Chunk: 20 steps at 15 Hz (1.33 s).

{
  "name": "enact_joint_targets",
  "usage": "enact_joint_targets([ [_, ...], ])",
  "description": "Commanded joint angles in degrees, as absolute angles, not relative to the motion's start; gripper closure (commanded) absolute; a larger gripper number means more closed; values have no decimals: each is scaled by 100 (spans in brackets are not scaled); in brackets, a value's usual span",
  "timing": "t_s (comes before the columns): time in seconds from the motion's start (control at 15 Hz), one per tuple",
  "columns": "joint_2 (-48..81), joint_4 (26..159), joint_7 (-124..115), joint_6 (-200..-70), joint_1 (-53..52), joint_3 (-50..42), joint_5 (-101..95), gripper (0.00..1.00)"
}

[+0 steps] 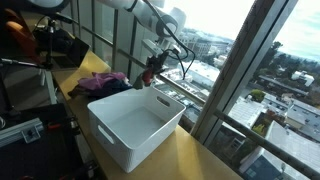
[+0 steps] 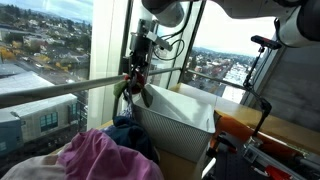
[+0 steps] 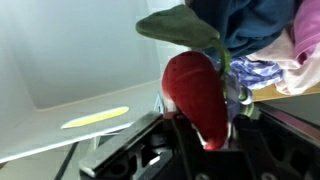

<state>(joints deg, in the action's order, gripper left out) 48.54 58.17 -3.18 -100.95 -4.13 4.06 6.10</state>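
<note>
Beside the white bin [image 1: 135, 122], past its far short wall on the side towards the window, the end effector [image 1: 152, 62] hangs in the air above a pile of clothes [image 1: 100, 82]; it is closed on a red soft toy [image 1: 150, 72] with green leaves, gripping it between its fingers; in the wrist view the toy [image 3: 192, 85] fills the middle of the picture, its red body clamped in the end effector [image 3: 200, 125] and its green leaf [image 3: 180, 25] spreading out beyond the fingertips.

In an exterior view the end effector [image 2: 136, 68] points downward with the toy [image 2: 133, 88] dangling below it, low over the bench and just outside the bin, not over its inside; the toy is clear of the clothes and touches nothing but the fingers.

The pile of clothes [image 2: 100, 155] lies against the outside of the bin; a pink garment [image 2: 90, 152] sits on the side away from the bin and a dark blue garment [image 2: 125, 130] lies nearer the bin's wall; in the wrist view the blue garment [image 3: 250, 20] and the pink garment [image 3: 305, 40] show behind the toy, with the bin's white inside [image 3: 60, 60] to one side.

The bin stands on a wooden bench [image 1: 195, 158].
</note>
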Motion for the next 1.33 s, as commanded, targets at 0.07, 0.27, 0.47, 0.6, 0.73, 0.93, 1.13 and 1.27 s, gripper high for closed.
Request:
enact_joint_targets([
  [0.07,4991,4920,-568,-9476,-891,386,346,95],
  [0.27,4944,4841,-633,-9415,-1136,394,245,95],
  [0.47,4857,4946,-681,-9462,-1347,392,194,95],
  [0.6,4787,5087,-748,-9487,-1517,380,125,95],
  [0.73,4732,5300,-774,-9566,-1689,388,44,95],
  [0.93,4464,6011,-699,-9821,-1879,401,-28,95],
  [1.13,4117,7022,-591,-10234,-1995,401,-95,95],
  [1.27,3966,7612,-476,-10531,-2037,394,-190,95],
])
